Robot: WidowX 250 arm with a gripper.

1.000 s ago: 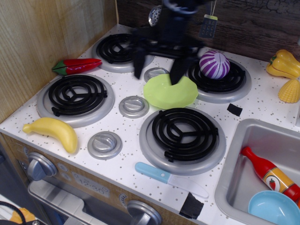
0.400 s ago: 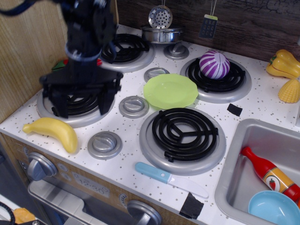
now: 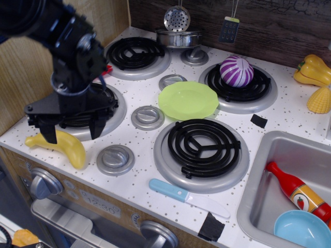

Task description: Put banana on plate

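Note:
The yellow banana [image 3: 63, 146] lies on the white stove top at the front left, next to the front left burner. The lime-green plate [image 3: 187, 100] sits empty in the middle of the stove, between the burners. My black gripper [image 3: 72, 134] hangs open just above the banana, one finger over its left half and the other beyond it, over the stove. The fingers hide part of the banana's top. I cannot tell whether they touch it.
A purple-white onion [image 3: 236, 71] sits on the back right burner. A blue knife [image 3: 187, 197] lies at the front edge. A yellow pepper [image 3: 313, 69] and corn [image 3: 319, 100] lie at the right. The sink [image 3: 258, 204] holds a red bottle [image 3: 300, 192] and blue dish [image 3: 302, 229]. A pot [image 3: 178, 37] stands at the back.
My gripper has travelled from above the plate at the back to the front left and come down over the banana. Nothing else has moved.

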